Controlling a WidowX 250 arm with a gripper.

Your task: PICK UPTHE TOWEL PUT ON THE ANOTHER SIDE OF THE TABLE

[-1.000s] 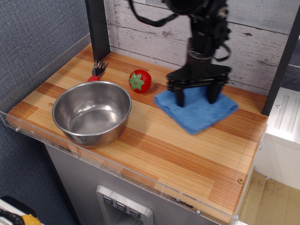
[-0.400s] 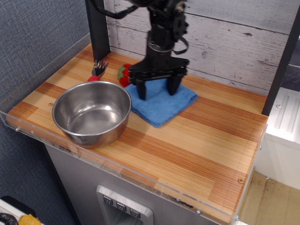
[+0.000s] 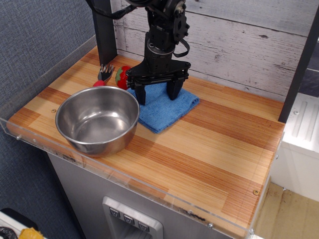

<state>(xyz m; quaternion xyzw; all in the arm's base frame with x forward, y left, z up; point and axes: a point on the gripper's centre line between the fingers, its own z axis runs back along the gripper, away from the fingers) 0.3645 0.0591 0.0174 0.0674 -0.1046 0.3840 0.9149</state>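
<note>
The blue towel (image 3: 167,108) lies flat on the wood-grain table (image 3: 214,144), just right of the steel bowl, near the back left. My gripper (image 3: 156,98) stands upright over the towel's back half. Its two black fingers (image 3: 141,94) are spread wide apart and their tips rest on the cloth. No fold of cloth shows pinched between them. The back edge of the towel is hidden behind the fingers.
A steel bowl (image 3: 97,119) stands at the front left, touching or nearly touching the towel's left corner. A red strawberry toy (image 3: 121,77) and a red-handled fork (image 3: 103,74) lie behind the bowl, close to the left finger. A black post (image 3: 104,30) stands at the back left.
The gripper has moved left across the table with its fingers spread on the towel. The towel slid left with it, up to the bowl. The strawberry was pushed left toward the fork.
</note>
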